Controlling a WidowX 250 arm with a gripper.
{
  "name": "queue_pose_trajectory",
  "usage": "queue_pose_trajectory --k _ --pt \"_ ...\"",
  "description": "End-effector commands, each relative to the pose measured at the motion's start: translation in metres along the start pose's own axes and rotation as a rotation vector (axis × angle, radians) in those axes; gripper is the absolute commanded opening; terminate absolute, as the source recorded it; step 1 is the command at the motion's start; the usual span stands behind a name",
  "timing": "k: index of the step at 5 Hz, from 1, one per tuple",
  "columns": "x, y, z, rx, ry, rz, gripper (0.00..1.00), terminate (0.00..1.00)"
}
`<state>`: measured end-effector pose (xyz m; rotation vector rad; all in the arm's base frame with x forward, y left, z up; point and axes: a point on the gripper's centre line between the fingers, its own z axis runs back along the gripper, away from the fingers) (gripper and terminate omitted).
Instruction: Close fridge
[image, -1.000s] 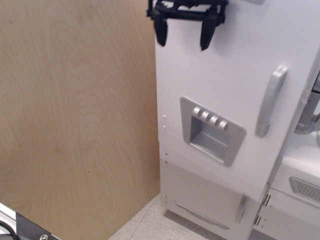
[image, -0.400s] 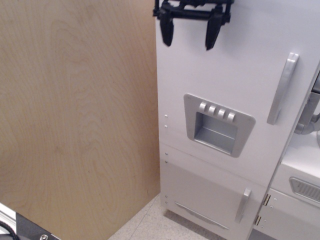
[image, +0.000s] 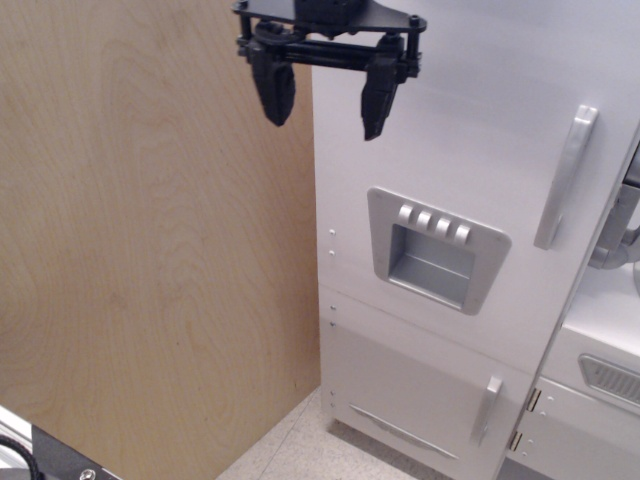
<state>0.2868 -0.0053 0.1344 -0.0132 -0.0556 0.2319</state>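
Observation:
The tall white fridge (image: 470, 150) fills the right half of the view. Its large door lies flush with the fridge body, with the grey dispenser panel (image: 435, 248) and its buttons in the middle and the vertical grey handle (image: 565, 176) at the right. My black gripper (image: 322, 108) hangs open and empty at the top, in front of the door's upper left edge. Its left finger is over the wood panel and its right finger over the door. I cannot tell if a finger touches the door.
A light wooden panel (image: 150, 240) covers the left half. The shorter lower door (image: 420, 395) with its small handle (image: 487, 408) sits below. A white unit with a grey vent (image: 600, 390) stands at the lower right. Speckled floor shows at the bottom.
The large door swung from slightly ajar to flush with the fridge. My gripper then moved left and down away from the door front, staying open.

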Motion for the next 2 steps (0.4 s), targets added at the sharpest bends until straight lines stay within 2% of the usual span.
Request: queue_pose_trajectory --k 1,2 --pt "0.0034 0.0017 0.0152 -0.012 -0.046 -0.005 1.00 0.00" --pt "0.0034 0.0017 0.0152 -0.012 -0.046 -0.005 1.00 1.00"
